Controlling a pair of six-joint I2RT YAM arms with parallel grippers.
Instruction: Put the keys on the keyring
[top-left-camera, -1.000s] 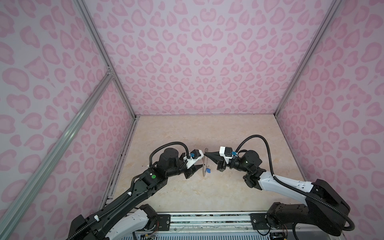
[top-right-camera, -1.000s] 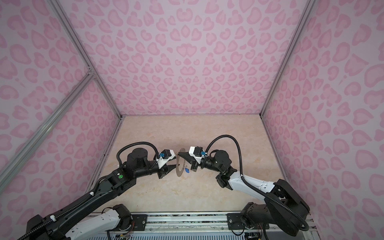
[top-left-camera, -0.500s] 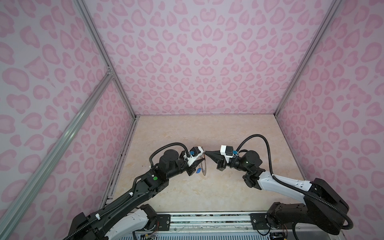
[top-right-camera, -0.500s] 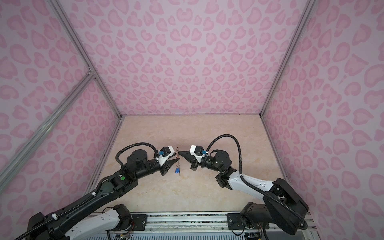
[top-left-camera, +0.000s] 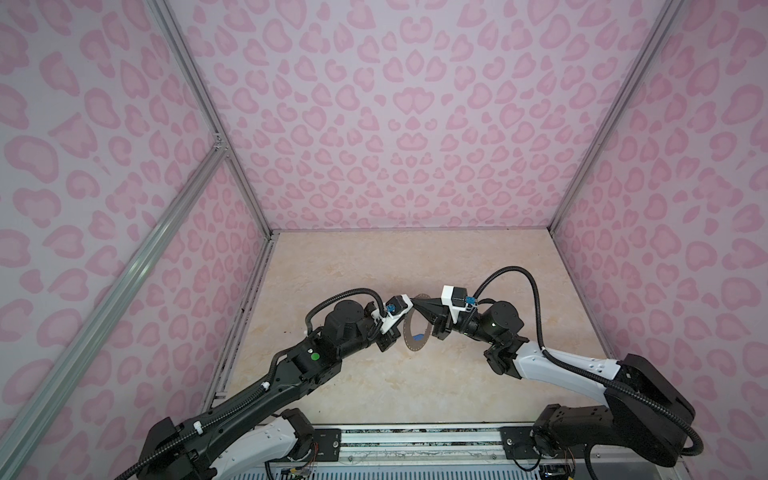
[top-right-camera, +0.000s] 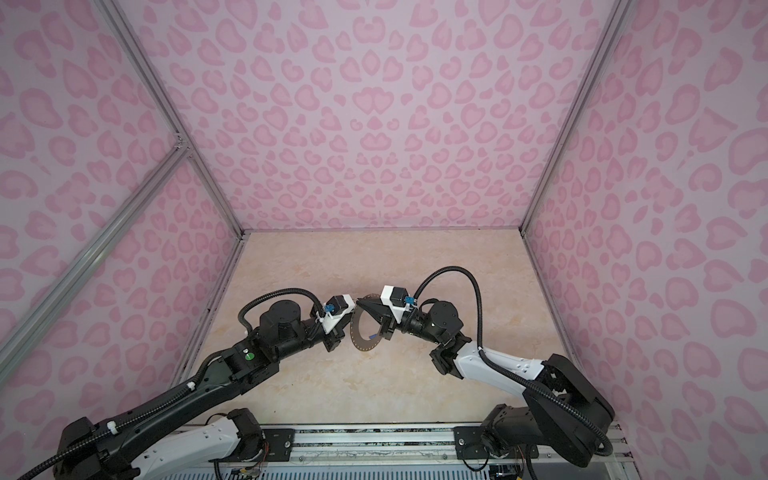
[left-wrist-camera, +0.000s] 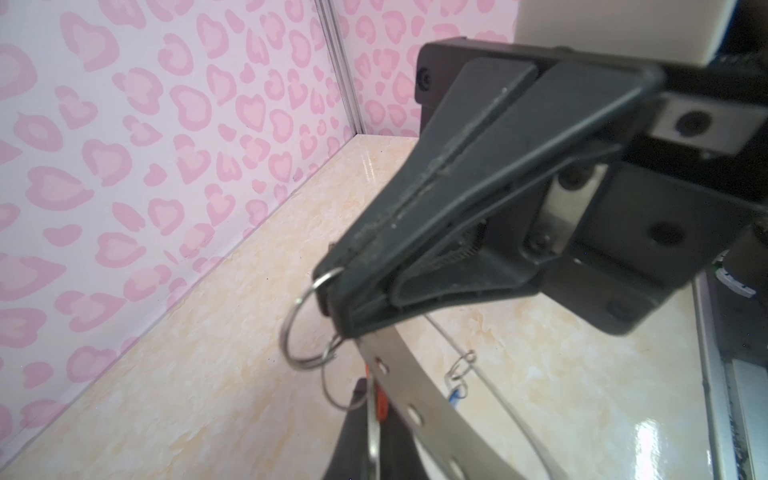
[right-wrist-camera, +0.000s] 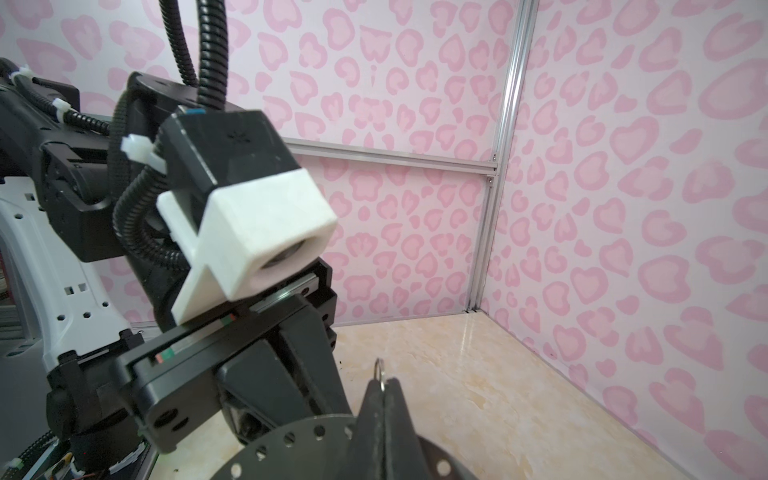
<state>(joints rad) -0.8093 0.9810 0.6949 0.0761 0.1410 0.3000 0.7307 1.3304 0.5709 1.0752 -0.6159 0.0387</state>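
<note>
The right gripper (left-wrist-camera: 332, 299) is pressed shut on the top edge of the keyring (top-left-camera: 414, 347), holding it up on its edge. The left gripper (left-wrist-camera: 368, 395) seems to pinch the red key (left-wrist-camera: 379, 405) right beside it. The blue key (top-left-camera: 419, 336) already hangs on the ring, so I think only the red one is left, and the crowded black fingers and the tiny wire loop (left-wrist-camera: 291, 328) make that hard.

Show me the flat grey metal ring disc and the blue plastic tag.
flat grey metal ring disc (right-wrist-camera: 299, 453), right wrist view, on its holed rim.
blue plastic tag (top-left-camera: 419, 336), in a top view, on its middle.
</note>
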